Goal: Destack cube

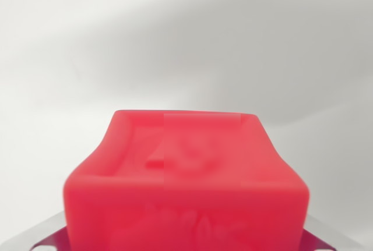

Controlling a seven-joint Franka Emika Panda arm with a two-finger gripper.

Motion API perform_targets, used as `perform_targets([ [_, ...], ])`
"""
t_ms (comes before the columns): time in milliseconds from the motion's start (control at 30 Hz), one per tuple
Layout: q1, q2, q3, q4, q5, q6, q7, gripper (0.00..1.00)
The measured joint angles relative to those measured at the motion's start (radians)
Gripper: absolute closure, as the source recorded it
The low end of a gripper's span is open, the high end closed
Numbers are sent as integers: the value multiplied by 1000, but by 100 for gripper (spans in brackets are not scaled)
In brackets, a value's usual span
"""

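Observation:
A red cube (186, 175) fills the lower middle of the wrist view, very close to the camera and out of focus. Its top face carries a raised rim and a blurred embossed figure. My gripper (186, 242) is shut on the cube. Only slivers of its metal fingers (49, 236) show, pressed against the cube's lower left and lower right sides at the bottom edge of the picture. No second cube can be seen; whatever lies under the red cube is hidden by it.
A plain white surface (175, 41) with soft grey shadows lies behind and around the cube. Nothing else shows on it in this view.

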Motion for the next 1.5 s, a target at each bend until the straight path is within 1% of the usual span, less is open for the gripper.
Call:
perform_targets([
  [100, 0, 27, 0, 3, 2, 21, 0, 100],
  [633, -5, 115, 9, 23, 9, 89, -3, 100],
  [1000, -11, 155, 15, 35, 10, 118, -4, 100],
  [1300, -14, 170, 18, 41, 10, 127, -4, 100],
  [1333, -14, 170, 18, 41, 10, 127, -4, 0],
  [1500, -15, 170, 18, 41, 10, 128, -4, 0],
])
